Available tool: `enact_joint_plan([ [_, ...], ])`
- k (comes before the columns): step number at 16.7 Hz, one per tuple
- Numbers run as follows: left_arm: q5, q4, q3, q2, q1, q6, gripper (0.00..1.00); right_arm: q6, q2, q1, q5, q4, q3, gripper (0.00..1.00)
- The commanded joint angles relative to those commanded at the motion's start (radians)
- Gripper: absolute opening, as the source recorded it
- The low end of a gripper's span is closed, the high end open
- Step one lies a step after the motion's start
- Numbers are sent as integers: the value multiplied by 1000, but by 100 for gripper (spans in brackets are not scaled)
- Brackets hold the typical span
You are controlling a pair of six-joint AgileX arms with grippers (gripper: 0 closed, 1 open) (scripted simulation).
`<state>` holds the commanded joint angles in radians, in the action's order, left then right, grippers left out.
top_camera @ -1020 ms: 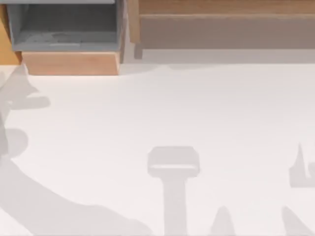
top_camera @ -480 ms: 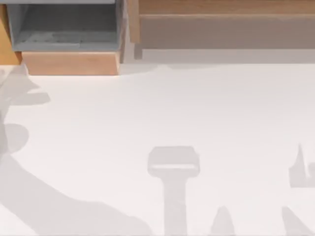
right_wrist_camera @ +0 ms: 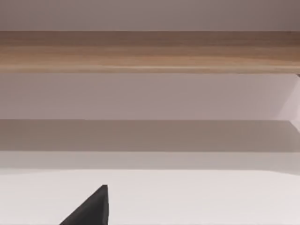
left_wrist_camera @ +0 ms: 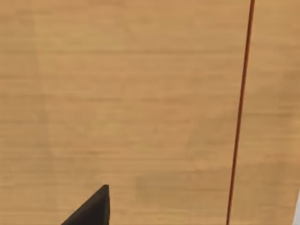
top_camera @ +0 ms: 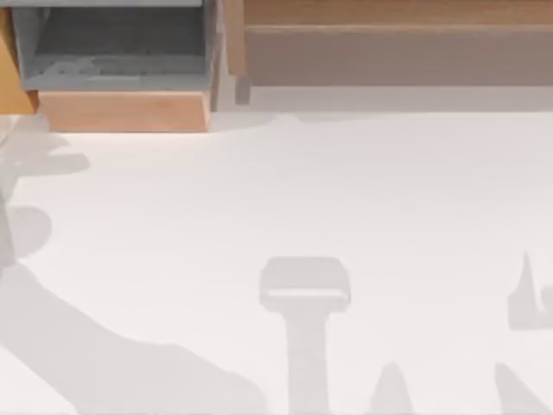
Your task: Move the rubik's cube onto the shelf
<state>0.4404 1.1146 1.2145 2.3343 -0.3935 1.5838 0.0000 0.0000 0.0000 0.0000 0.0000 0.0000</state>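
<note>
Here, seen from above, a white table (top_camera: 346,190) stretches out in front of me, crossed by grey shadows of my arms. Along its far edge on the right runs the shelf (top_camera: 397,12), a long light-brown wooden ledge with a grey-brown panel under its front edge. To the left of it, at the far left of the table, sits a wooden box (top_camera: 121,111) with a grey interior.

My left wrist camera looks closely at a light wooden surface (left_wrist_camera: 122,93) crossed by a thin dark red line (left_wrist_camera: 240,112); one dark fingertip (left_wrist_camera: 93,211) of my left pincer pokes into the edge of the view, and I cannot tell whether that pincer is spread or closed.

My right wrist camera faces the shelf across the white table, with one dark fingertip (right_wrist_camera: 91,208) of my right pincer at the edge; I cannot tell its state either.

I cannot tell where the rubik's cube is.
</note>
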Motion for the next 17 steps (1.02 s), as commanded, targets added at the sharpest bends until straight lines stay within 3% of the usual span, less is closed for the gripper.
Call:
enact_joint_plan([
  [12,0,0,0,0,0,0,2,0,0,0,0,0,0,100],
  [17,0,0,0,0,0,0,0,0,0,0,0,0,0,100],
])
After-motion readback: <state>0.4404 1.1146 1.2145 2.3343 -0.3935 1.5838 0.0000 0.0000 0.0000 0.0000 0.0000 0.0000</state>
